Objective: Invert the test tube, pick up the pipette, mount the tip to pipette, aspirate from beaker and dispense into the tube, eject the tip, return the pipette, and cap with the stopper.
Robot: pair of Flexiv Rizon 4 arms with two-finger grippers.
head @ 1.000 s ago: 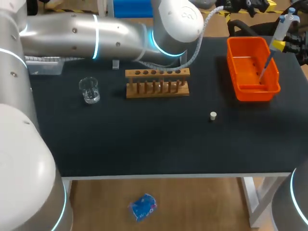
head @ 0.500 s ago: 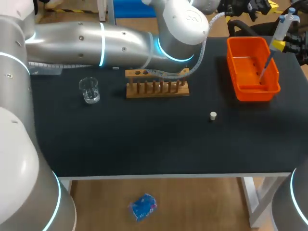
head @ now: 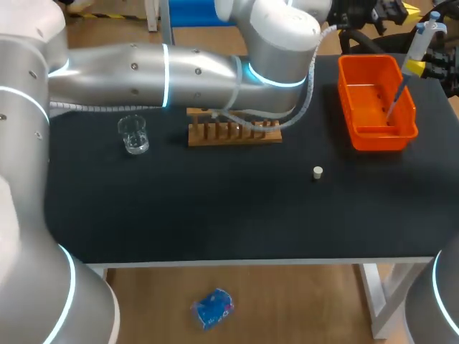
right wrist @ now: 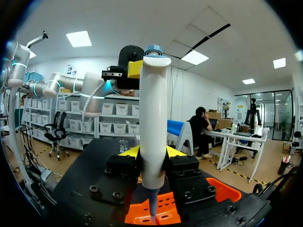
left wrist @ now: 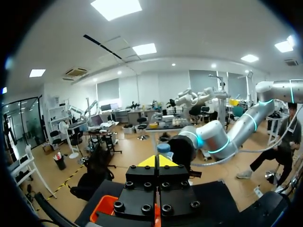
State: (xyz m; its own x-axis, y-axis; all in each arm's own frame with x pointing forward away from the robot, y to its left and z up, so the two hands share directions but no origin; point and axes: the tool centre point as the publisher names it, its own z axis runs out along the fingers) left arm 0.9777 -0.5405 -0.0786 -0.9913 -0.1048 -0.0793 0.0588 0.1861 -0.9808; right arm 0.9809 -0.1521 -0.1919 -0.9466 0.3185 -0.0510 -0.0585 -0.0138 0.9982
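- Fingers of the right gripper (head: 424,69) clamp the pipette (head: 420,37) by the bin's (head: 358,136) far right corner, its thin end slanting down into the bin.
- Same head view: the left arm (head: 179,68) lies across above the rack (head: 233,132). The beaker (head: 133,134) stands left of the rack, the stopper (head: 318,172) alone on the table (head: 215,215).
- Left wrist view: the left gripper (left wrist: 157,161) has its yellow tips pressed together on nothing, with the bin's edge under it.
- Right wrist view: the pipette stands upright between both yellow fingers, its thin end over the bin.
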